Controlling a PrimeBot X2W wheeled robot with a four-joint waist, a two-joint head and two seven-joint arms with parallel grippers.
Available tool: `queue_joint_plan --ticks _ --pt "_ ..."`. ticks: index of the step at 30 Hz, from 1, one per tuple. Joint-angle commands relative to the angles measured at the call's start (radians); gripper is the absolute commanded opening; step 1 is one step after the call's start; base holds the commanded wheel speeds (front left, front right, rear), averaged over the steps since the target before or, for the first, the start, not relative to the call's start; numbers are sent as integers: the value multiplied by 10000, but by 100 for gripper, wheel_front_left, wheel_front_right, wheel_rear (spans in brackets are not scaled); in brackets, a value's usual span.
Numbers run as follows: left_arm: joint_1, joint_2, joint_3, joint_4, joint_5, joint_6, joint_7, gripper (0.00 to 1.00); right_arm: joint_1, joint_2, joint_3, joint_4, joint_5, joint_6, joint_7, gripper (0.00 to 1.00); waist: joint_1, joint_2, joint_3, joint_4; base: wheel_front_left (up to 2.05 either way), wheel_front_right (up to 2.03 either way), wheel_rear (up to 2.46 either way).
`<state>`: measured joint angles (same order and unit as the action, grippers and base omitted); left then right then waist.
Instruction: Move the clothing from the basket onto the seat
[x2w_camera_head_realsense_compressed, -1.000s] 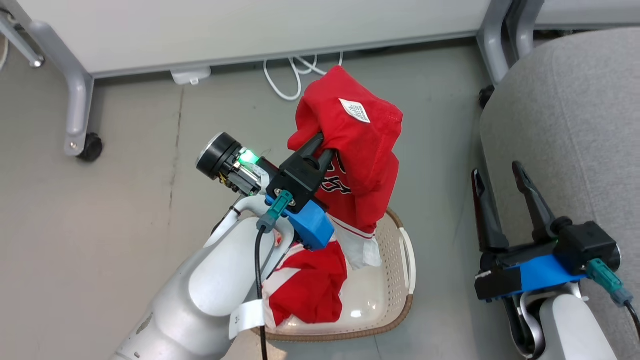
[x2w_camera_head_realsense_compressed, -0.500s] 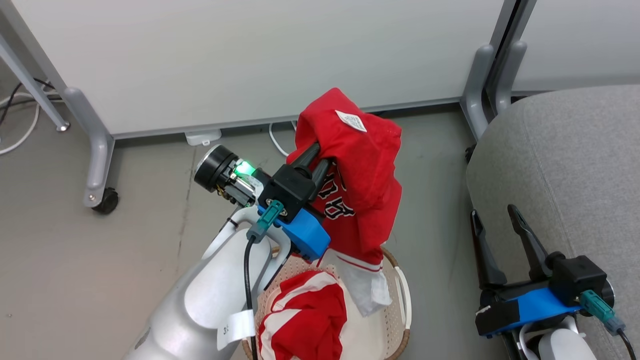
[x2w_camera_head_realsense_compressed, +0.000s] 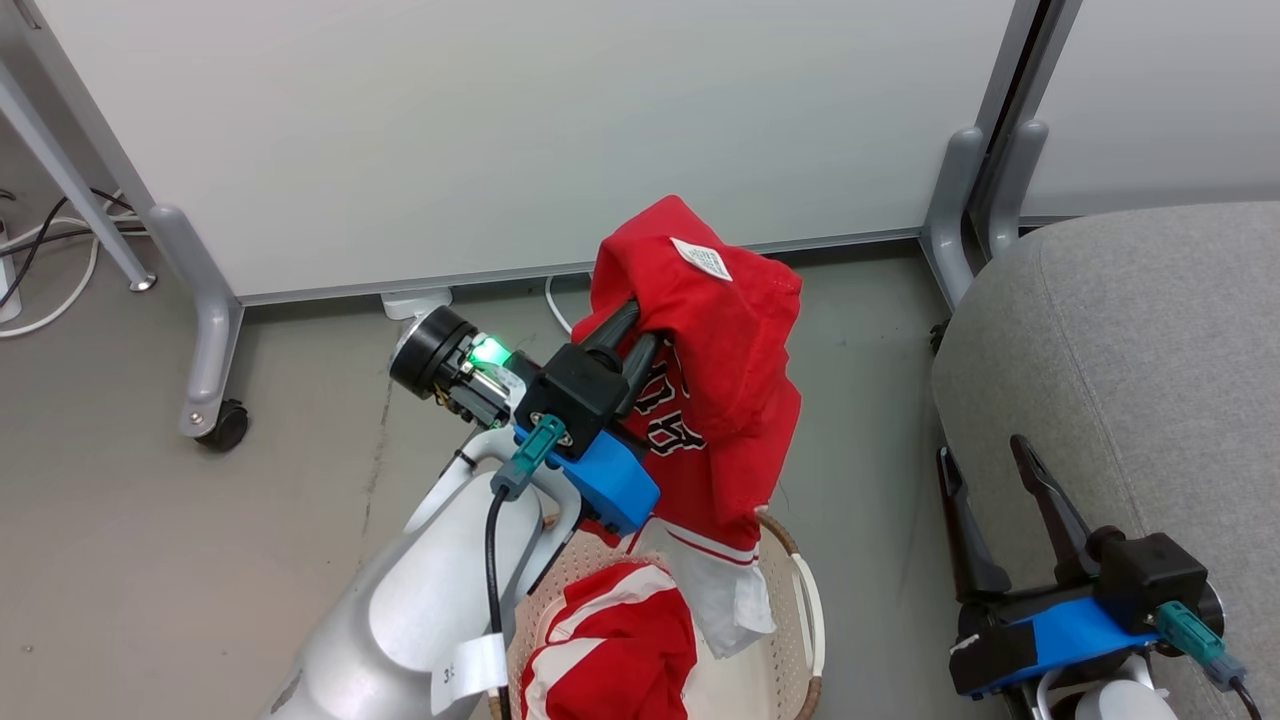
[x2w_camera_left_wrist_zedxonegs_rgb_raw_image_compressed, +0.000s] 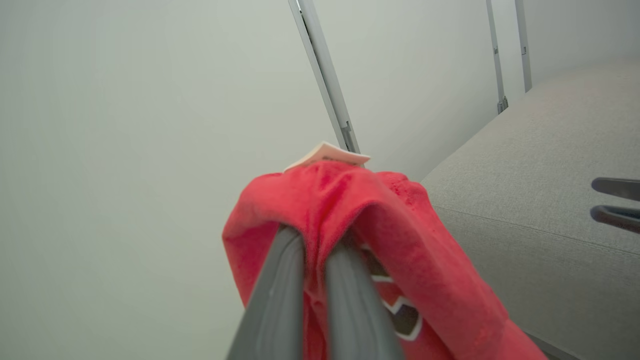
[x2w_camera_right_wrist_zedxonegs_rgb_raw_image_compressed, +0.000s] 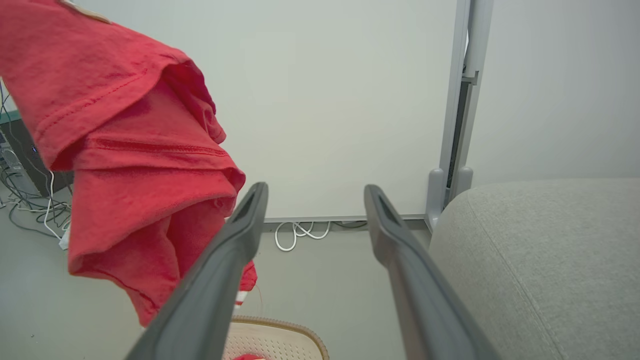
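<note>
My left gripper is shut on a red garment with a white tag and dark printed numbers, holding it in the air above the basket. In the left wrist view the fabric drapes over both fingers. A second red and white garment lies in the cream basket with a brown rim. The grey seat stands to the right. My right gripper is open and empty at the seat's near edge; the right wrist view shows its fingers spread, beside the hanging garment.
A white partition panel on grey legs with castors runs along the back. White cables lie on the grey floor under it. Another grey post stands by the seat's far left corner.
The head camera has tilted up, so the basket sits lower in view. The left gripper still holds the garment clear above the basket. The right gripper stays open.
</note>
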<state>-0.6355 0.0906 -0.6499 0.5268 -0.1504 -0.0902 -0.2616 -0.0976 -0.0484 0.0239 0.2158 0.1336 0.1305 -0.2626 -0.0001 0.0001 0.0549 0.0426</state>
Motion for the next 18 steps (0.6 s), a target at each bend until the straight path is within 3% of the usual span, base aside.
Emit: queue_joint_plan --ticks 1,10,18 --pt "163 -15 85 -35 20 -38 -52 0 23 -36 30 7 2 4 -35 100 1 -1 -9 -2 0 0 0" --pt "81 -80 134 -75 119 -60 -52 0 -235 -36 448 -79 -166 5 -35 100 1 -1 83 50 0 0 0" --pt "-82 -123 163 -76 177 -98 -52 0 -805 -36 1496 20 -365 5 -33 100 1 -1 249 102 0 0 0"
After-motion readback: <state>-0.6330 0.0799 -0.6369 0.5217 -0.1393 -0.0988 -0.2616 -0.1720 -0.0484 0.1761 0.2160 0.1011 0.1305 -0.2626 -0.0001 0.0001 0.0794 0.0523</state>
